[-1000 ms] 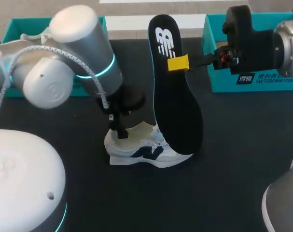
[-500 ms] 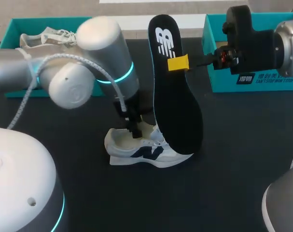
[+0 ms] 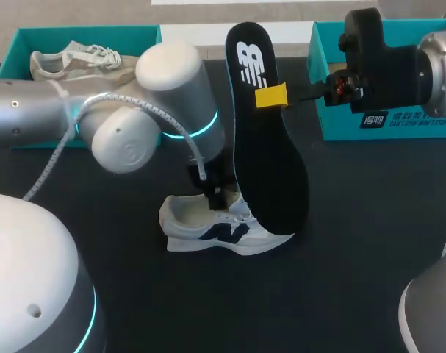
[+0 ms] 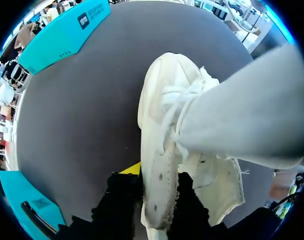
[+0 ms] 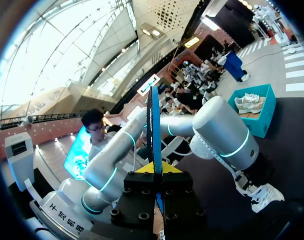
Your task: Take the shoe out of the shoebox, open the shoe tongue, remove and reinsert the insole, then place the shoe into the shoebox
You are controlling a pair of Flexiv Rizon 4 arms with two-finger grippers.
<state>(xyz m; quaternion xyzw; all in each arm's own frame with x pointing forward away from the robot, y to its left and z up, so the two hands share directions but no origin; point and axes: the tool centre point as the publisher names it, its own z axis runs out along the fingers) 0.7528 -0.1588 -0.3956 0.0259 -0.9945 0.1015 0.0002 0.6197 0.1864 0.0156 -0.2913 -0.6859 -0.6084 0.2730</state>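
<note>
Left pincer [image 3: 217,197]: at the mouth of the shoe [image 3: 223,232]. In the wrist view its fingers press from both sides on a strip of the upper, which we take for the lace-hole edge, so we read it as clamped there [image 4: 159,175].
Right pincer [image 3: 270,96]: clamped on the insole [image 3: 270,162] about a third of the way down from its upper end, held well above the table. Its own view shows the insole edge-on between the yellow tips [image 5: 155,167].
Shoe: on its sole on the table, mouth upward, long axis across the table with the toe toward our right.
Insole axis: nearly upright, leaning a little. The narrower end is up and the broad end hangs down over the shoe's toe half; we cannot tell whether they touch.
Deciding relation: the mouth lies below the insole and toward our left, so we judge the broad end has to go in under the tongue and slide toward the toe.
Nearer arm: ours on the left is on the shoe; the right one carries the insole.
Surface: dark matte table [image 3: 355,257], which we expect to grip the sole fairly well.
Room: one shoebox [image 3: 384,129] sits at the far right. Another box [image 3: 31,37] at the far left holds a second shoe [image 3: 68,59]. Both are well apart from the work.
Risk: the insole may buckle against the laces.
</note>
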